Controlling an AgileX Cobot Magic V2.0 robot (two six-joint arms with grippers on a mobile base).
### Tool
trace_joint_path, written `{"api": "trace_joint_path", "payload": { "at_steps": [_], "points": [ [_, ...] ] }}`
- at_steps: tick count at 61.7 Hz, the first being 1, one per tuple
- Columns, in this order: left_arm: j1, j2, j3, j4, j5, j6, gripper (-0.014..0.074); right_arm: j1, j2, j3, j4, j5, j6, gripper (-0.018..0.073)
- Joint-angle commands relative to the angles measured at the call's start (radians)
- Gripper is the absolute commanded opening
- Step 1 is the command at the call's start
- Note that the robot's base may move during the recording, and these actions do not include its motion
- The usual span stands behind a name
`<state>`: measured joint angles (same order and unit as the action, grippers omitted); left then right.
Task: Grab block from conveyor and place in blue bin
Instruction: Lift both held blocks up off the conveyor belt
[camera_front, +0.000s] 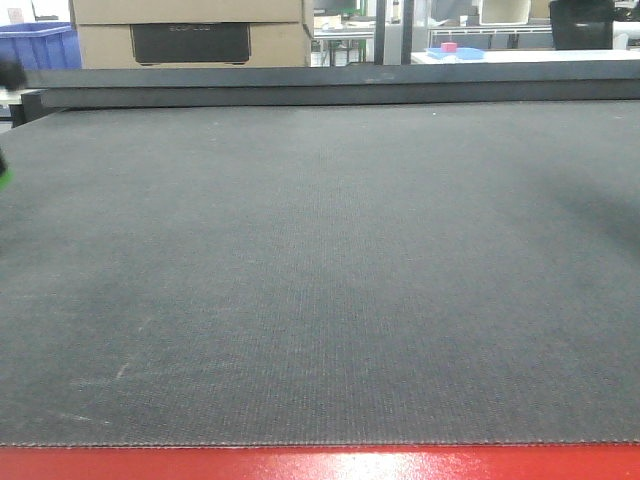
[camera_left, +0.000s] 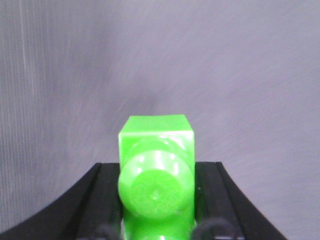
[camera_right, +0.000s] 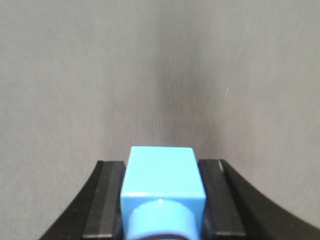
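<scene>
The bin (camera_front: 38, 48) stands at the far left, beyond the rail (camera_front: 330, 88) at the back of the conveyor (camera_front: 320, 280), so each load must go up and over that rail before it is let go. The left hand (camera_left: 156, 167) is clenched on a green block (camera_left: 156, 137), with black fingers (camera_left: 107, 195) against its two sides and the belt below it; how high it hangs I cannot tell. Being on the bin's side, it should go first, I judge: lift, swing left, stop above the opening, and release only then, low enough that the block does not bounce out. The right hand (camera_right: 161, 164) grasps a blue block (camera_right: 162, 180) the same way, also over the belt, and had best wait so the arms do not cross. Both blocks are glossy plastic cubes with a round stud facing the camera. Such smooth faces may slip, so the grip should be firm through the swing. The front view shows no block lying on the belt.
</scene>
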<state>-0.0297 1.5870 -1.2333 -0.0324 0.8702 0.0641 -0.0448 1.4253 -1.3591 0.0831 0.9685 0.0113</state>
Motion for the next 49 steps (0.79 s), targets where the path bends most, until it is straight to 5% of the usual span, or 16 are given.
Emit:
{"api": "trace_joint_path", "payload": {
  "at_steps": [1, 30, 49],
  "points": [
    [-0.007, -0.09, 0.063, -0.049, -0.106, 0.039, -0.0111, 0.0, -0.063, 0.051, -0.002, -0.082, -0.032, -0.0167],
    [-0.007, -0.572, 0.594, -0.152, -0.669, 0.039, -0.0111, 0.0, -0.461, 0.625, -0.002, -0.492, -0.032, -0.0167],
    [-0.007, -0.938, 0.754, -0.158, -0.693, 0.039, -0.0111, 0.0, -0.818, 0.813, -0.002, -0.553, -0.032, -0.0167]
  ]
}}
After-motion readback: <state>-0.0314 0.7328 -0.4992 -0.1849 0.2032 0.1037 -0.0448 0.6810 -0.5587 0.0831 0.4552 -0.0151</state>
